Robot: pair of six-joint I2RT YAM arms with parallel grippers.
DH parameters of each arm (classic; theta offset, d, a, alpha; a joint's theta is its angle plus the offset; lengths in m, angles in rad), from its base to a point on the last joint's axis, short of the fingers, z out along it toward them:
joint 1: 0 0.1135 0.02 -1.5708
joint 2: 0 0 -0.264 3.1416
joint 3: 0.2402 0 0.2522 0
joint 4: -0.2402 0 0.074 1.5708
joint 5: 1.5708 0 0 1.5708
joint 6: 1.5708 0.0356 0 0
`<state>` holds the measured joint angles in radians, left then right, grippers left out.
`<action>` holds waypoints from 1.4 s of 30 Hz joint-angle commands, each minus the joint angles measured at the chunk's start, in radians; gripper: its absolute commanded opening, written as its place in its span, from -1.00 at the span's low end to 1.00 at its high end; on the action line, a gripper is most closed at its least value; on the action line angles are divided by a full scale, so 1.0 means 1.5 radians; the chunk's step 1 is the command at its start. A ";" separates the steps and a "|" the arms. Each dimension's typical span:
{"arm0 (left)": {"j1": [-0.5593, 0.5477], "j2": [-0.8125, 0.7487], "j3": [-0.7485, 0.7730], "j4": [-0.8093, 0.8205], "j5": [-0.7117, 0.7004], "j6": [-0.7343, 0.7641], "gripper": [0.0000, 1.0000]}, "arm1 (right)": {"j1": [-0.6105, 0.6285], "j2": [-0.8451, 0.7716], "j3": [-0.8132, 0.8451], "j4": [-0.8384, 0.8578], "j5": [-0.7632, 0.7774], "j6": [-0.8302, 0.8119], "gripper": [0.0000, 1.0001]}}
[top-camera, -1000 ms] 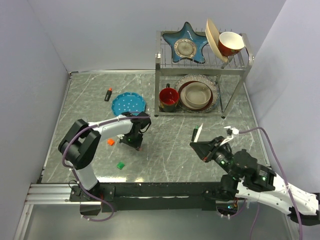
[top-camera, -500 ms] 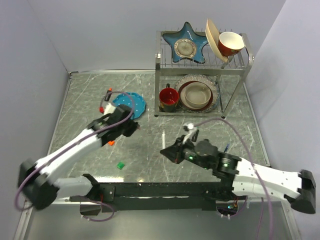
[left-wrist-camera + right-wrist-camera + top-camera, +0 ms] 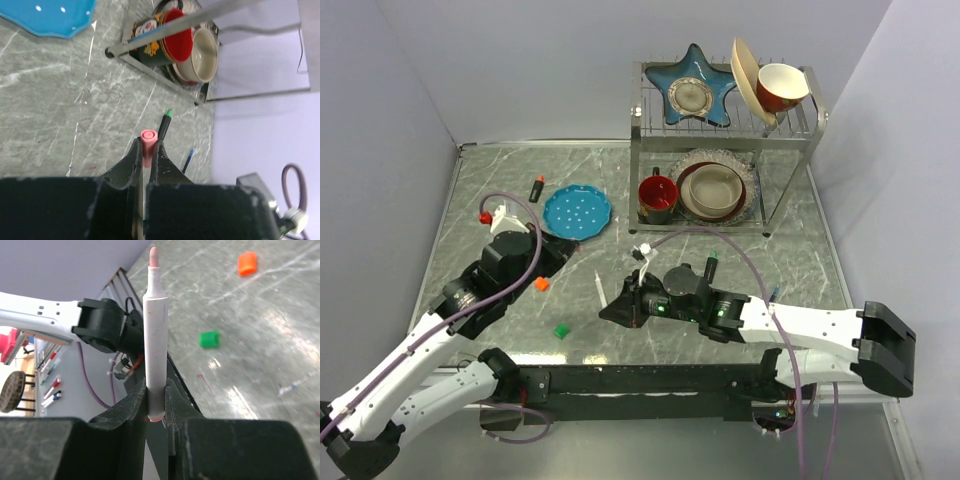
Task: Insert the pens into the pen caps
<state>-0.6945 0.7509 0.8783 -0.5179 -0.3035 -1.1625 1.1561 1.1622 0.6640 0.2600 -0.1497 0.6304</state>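
Both arms have moved in the last second. The left has lifted off the desk point(image 3: 490, 165) and drawn back left; the right has swung in to near-centre.

Left pincer point(image 3: 146, 152): nearly closed, pinching the pink-red cap point(image 3: 147, 141).

Right pincer point(image 3: 156, 392): clamped low on the white pen point(image 3: 154, 330), tip up.

Cap and pen are still well apart. My judgement: alignment comes next.
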 commanded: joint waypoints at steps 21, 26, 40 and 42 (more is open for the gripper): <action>0.000 -0.099 -0.070 0.049 0.093 0.052 -0.98 | 0.007 0.097 0.087 0.058 -0.036 0.011 -1.00; 0.000 -0.108 -0.072 0.055 0.104 0.060 -0.98 | 0.007 0.098 0.088 0.058 -0.034 0.009 -1.00; 0.000 -0.133 -0.092 0.054 0.106 0.076 -0.98 | 0.005 0.101 0.092 0.058 -0.031 0.012 -1.00; 0.000 -0.139 -0.094 0.054 0.108 0.079 -0.98 | 0.006 0.102 0.093 0.058 -0.031 0.012 -1.00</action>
<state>-0.6945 0.5655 0.7441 -0.4736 -0.1505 -1.0798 1.1587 1.3117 0.7521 0.3035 -0.1967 0.6430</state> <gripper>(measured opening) 0.045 0.210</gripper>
